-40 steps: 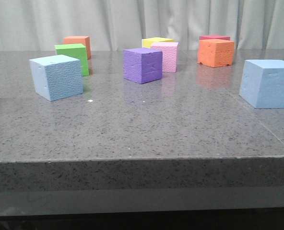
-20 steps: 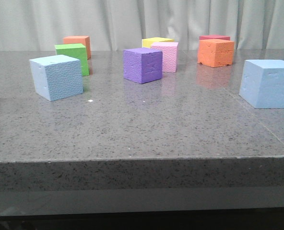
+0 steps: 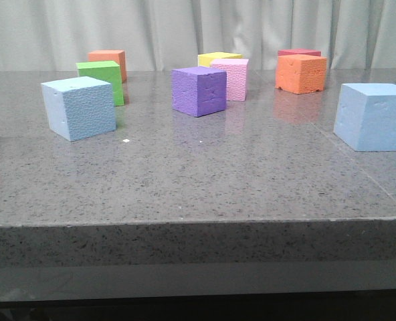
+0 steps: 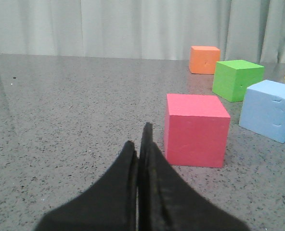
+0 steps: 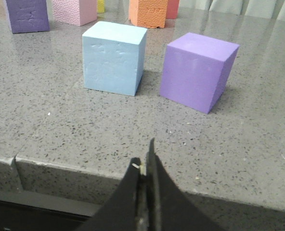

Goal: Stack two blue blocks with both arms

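One light blue block (image 3: 79, 107) stands on the left of the grey table; it also shows in the left wrist view (image 4: 270, 117). The other blue block (image 3: 375, 116) stands at the right edge of the front view and shows in the right wrist view (image 5: 115, 57). Neither gripper shows in the front view. My left gripper (image 4: 140, 139) is shut and empty, low over the table beside a red cube (image 4: 195, 129). My right gripper (image 5: 145, 160) is shut and empty at the table's front edge, well short of its blue block.
A purple cube (image 3: 199, 90), pink (image 3: 230, 78), yellow (image 3: 218, 58), green (image 3: 102, 81), two orange cubes (image 3: 300, 73) (image 3: 108, 60) and a red one (image 3: 298, 52) stand farther back. Another purple cube (image 5: 199, 71) sits beside the right blue block. A grey curtain hangs behind.
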`<state>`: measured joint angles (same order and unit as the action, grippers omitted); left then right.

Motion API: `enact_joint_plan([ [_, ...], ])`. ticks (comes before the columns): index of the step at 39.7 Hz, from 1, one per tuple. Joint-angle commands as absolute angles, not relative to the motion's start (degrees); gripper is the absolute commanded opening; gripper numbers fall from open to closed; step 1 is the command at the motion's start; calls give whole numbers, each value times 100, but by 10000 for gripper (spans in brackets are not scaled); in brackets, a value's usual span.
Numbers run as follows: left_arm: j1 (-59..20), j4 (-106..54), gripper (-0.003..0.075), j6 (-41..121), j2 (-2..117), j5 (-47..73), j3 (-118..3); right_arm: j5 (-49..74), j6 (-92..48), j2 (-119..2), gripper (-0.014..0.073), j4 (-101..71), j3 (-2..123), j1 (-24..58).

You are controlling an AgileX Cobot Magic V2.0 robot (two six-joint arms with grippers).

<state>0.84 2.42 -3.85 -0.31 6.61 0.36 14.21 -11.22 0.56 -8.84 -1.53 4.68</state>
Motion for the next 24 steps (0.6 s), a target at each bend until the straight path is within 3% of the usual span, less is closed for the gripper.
enact_joint_plan([
  [1, 94, 199, -20, -378, -126, 164, 43, 985, -1130, 162, -66, -921, -124, 469],
  [14, 94, 199, -20, -378, -126, -460, 43, 703, -1130, 162, -66, -921, -124, 469],
  [24, 94, 199, -20, -378, -126, -1231, 43, -301, -1130, 162, -66, -921, -124, 469],
])
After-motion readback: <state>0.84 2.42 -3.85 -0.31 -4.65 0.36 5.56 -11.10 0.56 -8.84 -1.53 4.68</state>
